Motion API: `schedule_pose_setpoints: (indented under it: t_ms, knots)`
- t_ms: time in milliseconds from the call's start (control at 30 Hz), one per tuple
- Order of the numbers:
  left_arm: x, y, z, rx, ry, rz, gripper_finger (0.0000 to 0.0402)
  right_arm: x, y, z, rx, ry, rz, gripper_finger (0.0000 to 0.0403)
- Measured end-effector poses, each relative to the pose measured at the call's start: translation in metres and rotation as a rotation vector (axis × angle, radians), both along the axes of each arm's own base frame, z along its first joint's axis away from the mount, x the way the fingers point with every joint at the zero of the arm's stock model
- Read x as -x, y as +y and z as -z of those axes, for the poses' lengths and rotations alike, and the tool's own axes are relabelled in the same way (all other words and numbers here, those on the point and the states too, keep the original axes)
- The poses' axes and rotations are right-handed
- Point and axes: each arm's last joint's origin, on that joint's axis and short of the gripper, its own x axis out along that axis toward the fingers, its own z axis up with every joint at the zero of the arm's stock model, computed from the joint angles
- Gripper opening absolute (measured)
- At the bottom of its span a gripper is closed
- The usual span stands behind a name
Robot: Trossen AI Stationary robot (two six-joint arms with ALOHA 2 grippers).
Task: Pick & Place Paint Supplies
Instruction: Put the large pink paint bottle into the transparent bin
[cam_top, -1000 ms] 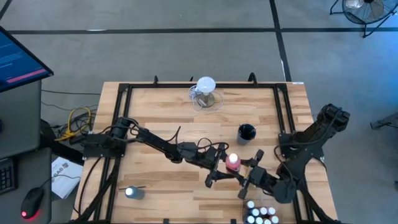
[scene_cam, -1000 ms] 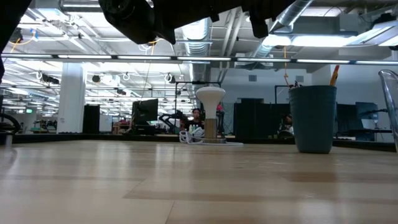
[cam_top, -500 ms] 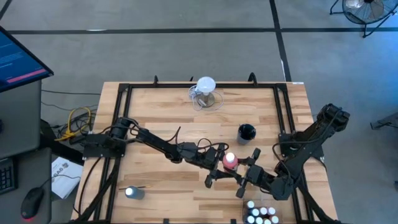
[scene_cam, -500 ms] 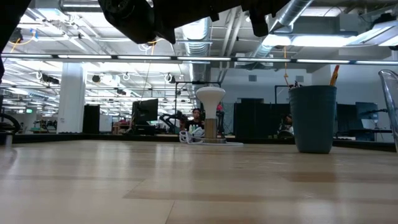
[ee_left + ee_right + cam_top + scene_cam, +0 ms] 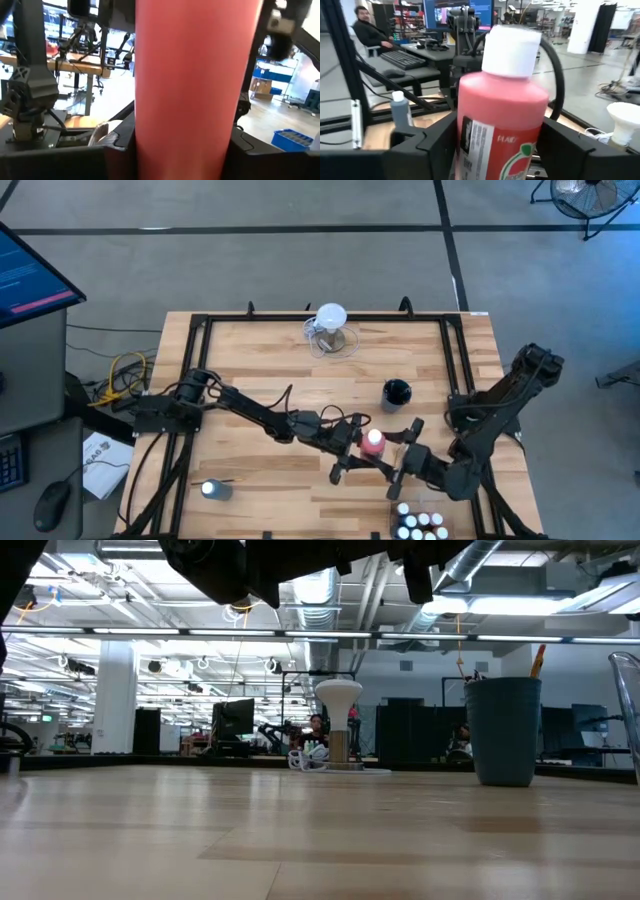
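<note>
A pink-red squeeze bottle (image 5: 374, 441) with a white cap (image 5: 512, 50) stands upright in the air over the table's near right part. My left gripper (image 5: 358, 442) reaches it from the left, and my right gripper (image 5: 392, 452) from the near right. Only the left is shut on it. In the left wrist view the bottle's body (image 5: 190, 90) fills the space between the fingers. Several small white-capped paint bottles (image 5: 418, 525) stand at the near right edge. A blue-grey bottle (image 5: 213, 489) stands at the near left. My left gripper pinches the bottle's body between its two fingers (image 5: 120, 145), which come in level from the table's left. The bottle is upright and clear of the table. My right gripper has the bottle's upper body between its two fingers (image 5: 432, 140), with no gap showing on either side. The fingers come in level from the near right. The bottle stands upright, its cap above them.
A dark cup (image 5: 397, 392) with a brush handle (image 5: 538, 660) sticking out of it stands just beyond the grippers. A lamp with a white round top (image 5: 330, 330) is at the far middle. Black rails (image 5: 200, 380) run along the table's edges.
</note>
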Motion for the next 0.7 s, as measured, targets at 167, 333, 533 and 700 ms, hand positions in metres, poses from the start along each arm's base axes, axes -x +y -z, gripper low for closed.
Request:
schedule_pose_setpoints:
  t_ms: [167, 333, 533, 700]
  knots:
    - [0.001, -0.004, -0.001, -0.005, 0.011, 0.016, 0.0144, 0.019, -0.001, -0.020, -0.060, -0.046, -0.052, 0.0212]
    - [0.001, -0.007, -0.002, -0.005, 0.015, 0.029, 0.0144, 0.039, -0.009, -0.045, -0.141, -0.075, -0.140, 0.0187]
    - [0.002, -0.011, 0.003, -0.012, 0.036, 0.045, 0.0144, 0.043, -0.024, -0.048, -0.204, 0.040, -0.182, 0.0198]
    - [0.004, -0.013, 0.002, -0.002, 0.035, 0.063, 0.0143, 0.025, -0.037, -0.063, -0.343, 0.080, -0.177, 0.0209]
